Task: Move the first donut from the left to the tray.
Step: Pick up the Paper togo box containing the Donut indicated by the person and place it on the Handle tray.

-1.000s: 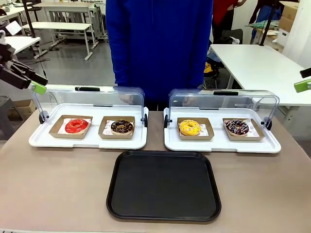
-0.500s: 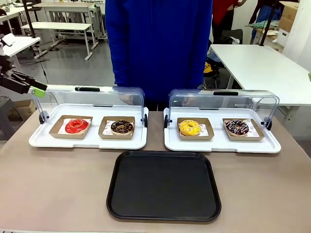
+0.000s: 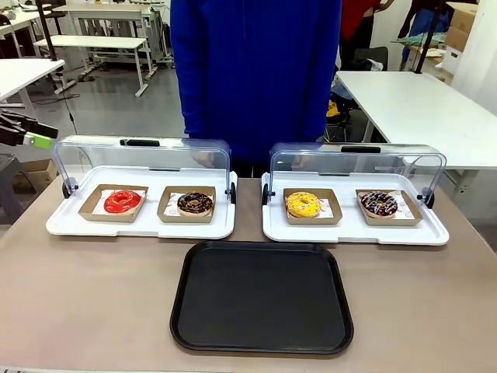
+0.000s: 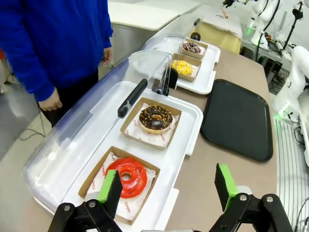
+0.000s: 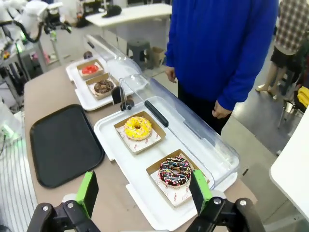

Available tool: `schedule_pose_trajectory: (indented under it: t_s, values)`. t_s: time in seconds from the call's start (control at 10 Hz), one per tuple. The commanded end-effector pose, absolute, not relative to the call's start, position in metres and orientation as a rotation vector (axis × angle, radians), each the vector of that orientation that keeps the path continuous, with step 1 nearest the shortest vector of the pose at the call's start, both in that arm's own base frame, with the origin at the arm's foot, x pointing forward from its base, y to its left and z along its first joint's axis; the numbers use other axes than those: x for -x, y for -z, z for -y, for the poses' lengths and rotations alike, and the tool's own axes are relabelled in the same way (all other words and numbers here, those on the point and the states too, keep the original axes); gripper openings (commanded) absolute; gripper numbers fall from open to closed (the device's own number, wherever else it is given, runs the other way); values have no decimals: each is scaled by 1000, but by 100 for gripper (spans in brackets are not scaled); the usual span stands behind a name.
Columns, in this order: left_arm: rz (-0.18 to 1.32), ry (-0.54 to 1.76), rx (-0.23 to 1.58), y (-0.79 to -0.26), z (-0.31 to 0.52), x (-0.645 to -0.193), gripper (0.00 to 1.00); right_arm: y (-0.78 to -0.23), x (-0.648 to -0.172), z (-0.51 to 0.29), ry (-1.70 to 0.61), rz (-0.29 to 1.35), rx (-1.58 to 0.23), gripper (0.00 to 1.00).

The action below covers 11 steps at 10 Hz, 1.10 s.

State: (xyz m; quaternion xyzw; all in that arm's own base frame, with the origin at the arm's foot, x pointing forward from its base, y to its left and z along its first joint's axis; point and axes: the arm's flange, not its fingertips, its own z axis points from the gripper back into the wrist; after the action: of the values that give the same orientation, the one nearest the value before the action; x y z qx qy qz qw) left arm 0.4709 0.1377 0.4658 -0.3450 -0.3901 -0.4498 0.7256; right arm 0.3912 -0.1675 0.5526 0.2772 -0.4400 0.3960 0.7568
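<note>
Left tool (image 4: 167, 186), spread wide, hovers near the red donut (image 4: 126, 176), its clear lid (image 4: 87, 125) raised for access; right tool (image 5: 144, 189) also released; black tray (image 3: 262, 299) waits bare.

The tray (image 3: 262, 297) lies on the surface (image 3: 93, 303), toward its near edge. Behind the tray and leftward sits the left lidded tray (image 3: 140, 230); behind and rightward, the right lidded tray (image 3: 356, 233). The first donut from the left (image 3: 123, 201) lies in a box (image 3: 90, 210) in the left lidded tray, farthest left of the tray. A person (image 3: 255, 78) stands beyond the tray.
</note>
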Motion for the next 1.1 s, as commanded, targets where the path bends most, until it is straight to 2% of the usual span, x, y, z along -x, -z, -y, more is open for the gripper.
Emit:
schedule_pose_trajectory:
  t_s: [0.0, 0.2, 0.3, 1.0]
  values:
    - [880, 1000, 774, -462, -140, -477, 100, -554, -393, 168, -873, 973, -596, 100]
    - [888, 956, 763, -463, -143, -477, 100, -553, -394, 167, -872, 1019, -601, 100]
    - [855, 983, 762, -461, -141, -473, 100, -550, -391, 170, -853, 961, -609, 100]
    - [855, 983, 762, -461, -141, -473, 100, -550, -391, 170, -853, 961, -609, 100]
